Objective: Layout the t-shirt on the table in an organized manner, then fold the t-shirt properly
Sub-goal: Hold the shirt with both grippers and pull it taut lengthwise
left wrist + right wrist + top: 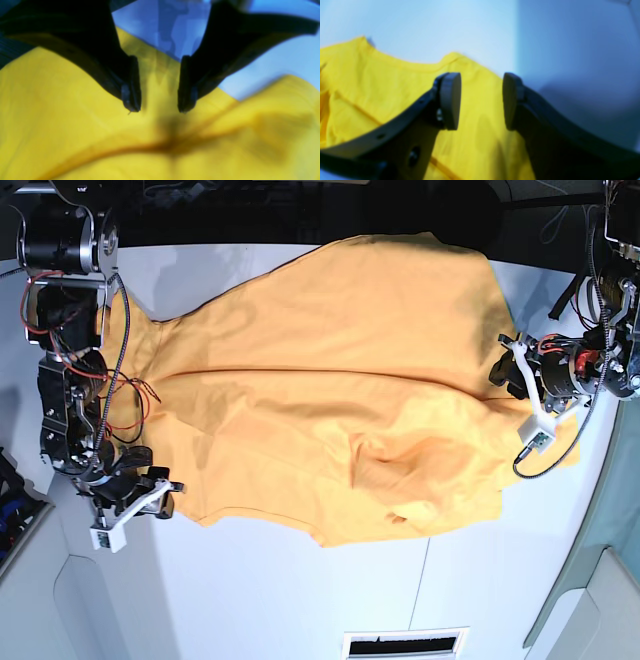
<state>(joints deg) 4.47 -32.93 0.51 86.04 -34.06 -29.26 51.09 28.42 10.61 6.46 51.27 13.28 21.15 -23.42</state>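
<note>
Shirt spread across most of the table (300, 600) in base view: the t-shirt (340, 390) lies mostly flat, w/ a few bunched folds toward the left gripper's side.

Left gripper (159, 110): jaws apart, nothing between them. Cloth fills the wrist view below and to both sides of the fingertips (132, 101). A dark crease runs across the fabric just past the tips. Tips are well above the cloth, hovering rather than pressing. White tabletop shows beyond the jaws, behind the shirt edge. In base view this gripper sits over the shirt's edge, cloth extending away from it toward the other arm.

Right gripper (481, 101): jaws also spread, round pads (450, 100) facing each other w/ a clear gap, no cloth pinched. Shirt lies under and beyond the gap, mostly on the side of one finger; bare table on the other finger's side and farther ahead. A curved hem edge, maybe the neckline, sits beyond the pads. In base view this gripper is just beside the shirt's corner, at its edge.

No lettering visible on the upward side.
</note>
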